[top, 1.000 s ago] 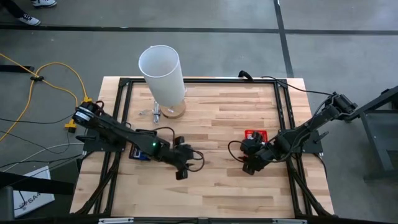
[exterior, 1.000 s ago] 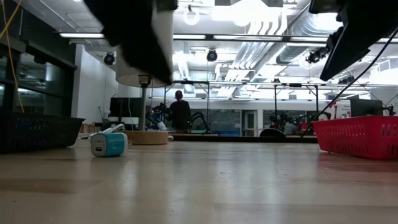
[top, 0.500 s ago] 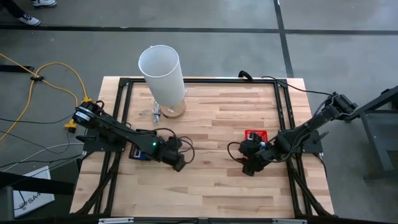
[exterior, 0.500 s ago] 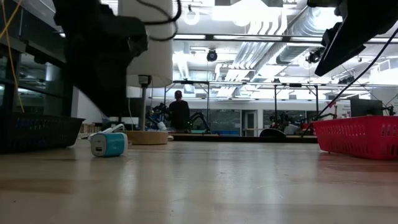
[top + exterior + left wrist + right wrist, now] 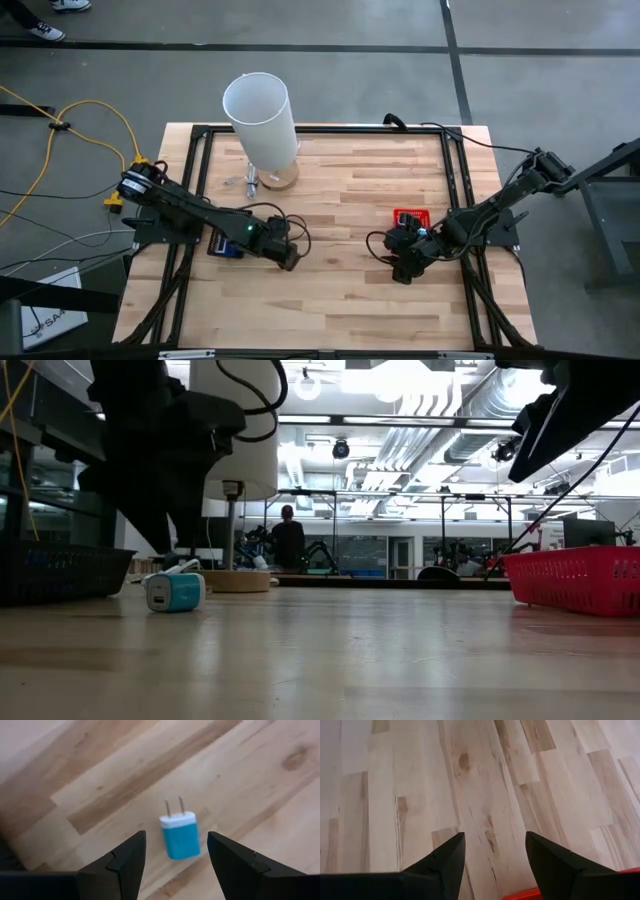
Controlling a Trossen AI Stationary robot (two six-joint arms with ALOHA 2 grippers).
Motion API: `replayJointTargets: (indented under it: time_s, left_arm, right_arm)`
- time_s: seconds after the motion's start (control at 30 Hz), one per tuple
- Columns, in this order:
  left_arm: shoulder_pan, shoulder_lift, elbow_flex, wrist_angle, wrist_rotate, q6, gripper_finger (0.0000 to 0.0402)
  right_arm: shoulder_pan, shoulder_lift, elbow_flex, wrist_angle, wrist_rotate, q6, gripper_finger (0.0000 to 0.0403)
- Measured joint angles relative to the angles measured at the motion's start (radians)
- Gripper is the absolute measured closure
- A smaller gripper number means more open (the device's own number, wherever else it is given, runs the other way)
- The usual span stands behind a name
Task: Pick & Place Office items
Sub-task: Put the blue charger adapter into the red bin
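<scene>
A blue charger plug [image 5: 179, 836] with a white top and two prongs lies flat on the wooden table; the low view shows it too [image 5: 175, 592]. My left gripper [image 5: 286, 256] hangs open just above the plug, pointing steeply down, one finger on either side and touching nothing. In the high view the gripper hides the plug. My right gripper [image 5: 400, 268] is open over bare wood, just near of the red basket [image 5: 408, 216]. A few tiny pieces [image 5: 249, 183] lie by the foot of the white cylinder [image 5: 261, 118].
A dark basket [image 5: 60, 571] with blue pieces in it sits under my left arm at the table's left [image 5: 222, 247]. The red basket's rim [image 5: 520, 894] shows under my right gripper. The tall cylinder stands at the far left. Bare wood lies between the two grippers.
My left gripper has rolled about its own axis, tipped to point more steeply down, and moved a little toward the table's left and far edges, sinking over the plug. Its fingers stay open. My right arm has kept still.
</scene>
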Motion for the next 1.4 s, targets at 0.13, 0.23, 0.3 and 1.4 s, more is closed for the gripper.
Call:
replayJointTargets:
  time_s: [0.13, 0.23, 0.3, 1.4]
  left_arm:
    - [-0.021, 0.003, 0.001, 0.027, 0.000, -0.019, 0.0196]
    - [-0.031, 0.007, 0.001, 0.024, 0.000, -0.038, 0.0196]
    - [-0.034, 0.018, 0.002, 0.030, -0.006, -0.044, 0.0196]
    - [-0.042, 0.144, 0.000, 0.087, 0.007, -0.058, 0.0197]
  right_arm:
    - [0.000, 0.000, 0.000, 0.000, -0.018, 0.000, 0.0208]
    - [0.000, 0.000, 0.000, 0.002, -0.018, 0.004, 0.0208]
    - [0.000, 0.000, 0.000, 0.003, -0.018, 0.005, 0.0208]
    - [0.000, 0.000, 0.000, 0.054, -0.051, 0.006, 0.0208]
